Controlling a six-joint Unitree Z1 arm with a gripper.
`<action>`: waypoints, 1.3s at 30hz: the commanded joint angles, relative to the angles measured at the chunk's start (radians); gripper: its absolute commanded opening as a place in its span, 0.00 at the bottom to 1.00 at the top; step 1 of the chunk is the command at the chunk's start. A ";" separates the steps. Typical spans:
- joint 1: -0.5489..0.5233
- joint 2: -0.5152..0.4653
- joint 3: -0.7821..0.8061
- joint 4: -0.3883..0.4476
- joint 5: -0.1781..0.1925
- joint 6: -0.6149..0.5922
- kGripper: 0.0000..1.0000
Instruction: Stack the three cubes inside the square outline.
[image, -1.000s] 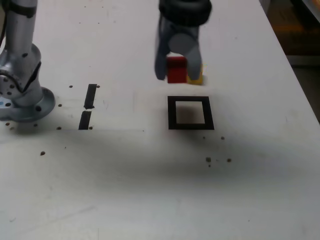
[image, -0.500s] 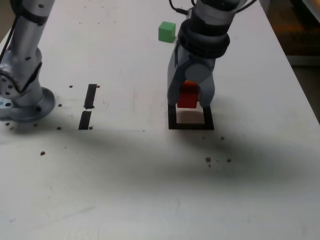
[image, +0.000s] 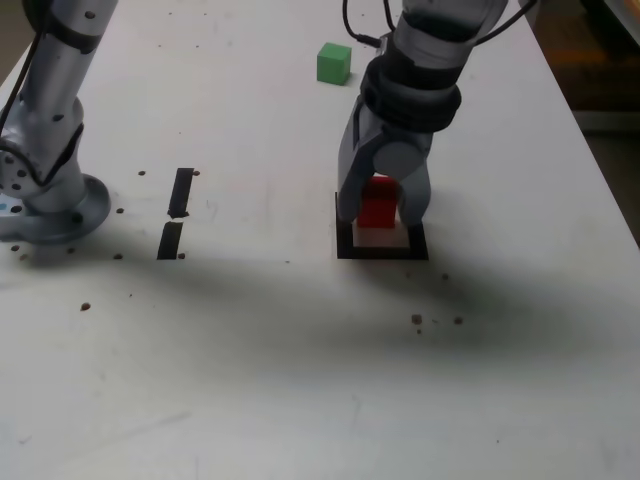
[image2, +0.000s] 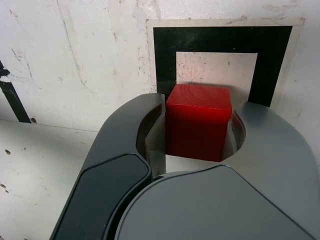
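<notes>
My gripper (image: 380, 215) is shut on the red cube (image: 377, 203), pointing down over the square outline (image: 345, 246) of black tape. In the wrist view the red cube (image2: 198, 120) sits between the two grey fingers (image2: 150, 130), low over the near part of the outline (image2: 165, 50) and its white inside. Whether the cube touches the table cannot be told. The green cube (image: 334, 63) stands alone at the far side of the table, to the exterior view's left of the arm. The yellow cube is hidden behind the arm.
The arm's round base (image: 50, 205) stands at the exterior view's left. Two short black tape strips (image: 181, 191) lie between the base and the outline. The table's edge (image: 600, 150) runs down the exterior view's right. Dark specks (image: 417, 320) dot the surface near the outline.
The gripper carried the red cube from beside the yellow cube toward the camera and down into the outline. The arm now covers the yellow cube, and the green cube has come into view.
</notes>
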 joint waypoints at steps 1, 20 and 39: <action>0.005 0.008 0.010 -0.002 -0.005 0.002 0.54; 0.039 -0.086 -0.008 0.034 0.014 0.031 0.90; 0.655 -0.077 -0.152 0.090 0.205 0.697 0.96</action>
